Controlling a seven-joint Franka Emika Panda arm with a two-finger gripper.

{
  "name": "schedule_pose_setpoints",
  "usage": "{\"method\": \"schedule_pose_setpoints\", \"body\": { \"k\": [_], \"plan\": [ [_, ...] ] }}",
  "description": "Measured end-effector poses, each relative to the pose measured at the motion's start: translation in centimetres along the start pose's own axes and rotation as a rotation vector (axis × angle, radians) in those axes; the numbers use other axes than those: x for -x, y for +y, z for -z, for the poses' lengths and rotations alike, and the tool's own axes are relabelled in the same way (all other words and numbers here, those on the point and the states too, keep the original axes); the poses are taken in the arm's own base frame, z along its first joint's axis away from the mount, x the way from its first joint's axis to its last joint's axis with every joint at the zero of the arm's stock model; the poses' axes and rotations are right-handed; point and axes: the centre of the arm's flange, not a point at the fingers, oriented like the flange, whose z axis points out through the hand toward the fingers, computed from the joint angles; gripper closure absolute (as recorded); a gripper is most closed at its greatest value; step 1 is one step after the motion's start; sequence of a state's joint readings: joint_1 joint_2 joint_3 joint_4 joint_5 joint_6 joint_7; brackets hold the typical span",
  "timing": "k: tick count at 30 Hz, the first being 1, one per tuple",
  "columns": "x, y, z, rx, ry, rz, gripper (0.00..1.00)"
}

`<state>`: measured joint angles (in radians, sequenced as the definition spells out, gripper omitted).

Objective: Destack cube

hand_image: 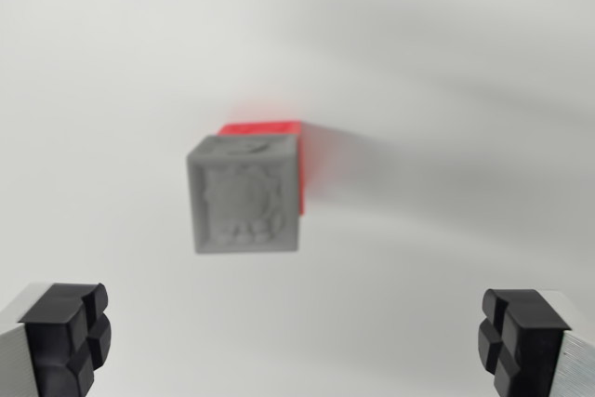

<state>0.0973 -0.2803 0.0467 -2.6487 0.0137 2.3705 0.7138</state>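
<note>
While the stack is sitting intact: step in hand is the approach, grasp not yet made.
Grey cube (244, 194): resting on the red cube (279, 141), mid-worktop (112, 62).
Fingers (67, 339): standing spread wide, holding nothing, gripper (296, 341) hanging above.
Next move: centring over the grey cube, descending, closing on its sides only.
</note>
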Motion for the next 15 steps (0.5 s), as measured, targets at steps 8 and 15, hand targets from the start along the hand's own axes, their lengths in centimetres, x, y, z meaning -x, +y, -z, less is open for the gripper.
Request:
{"method": "schedule_pose_setpoints", "body": {
  "k": [8, 15],
  "plan": [
    [2.8, 0.1, -1.4, 0.003, -0.005, 0.044, 0.00],
    [3.5, 0.0, -3.3, 0.002, -0.004, 0.057, 0.00]
  ]
}}
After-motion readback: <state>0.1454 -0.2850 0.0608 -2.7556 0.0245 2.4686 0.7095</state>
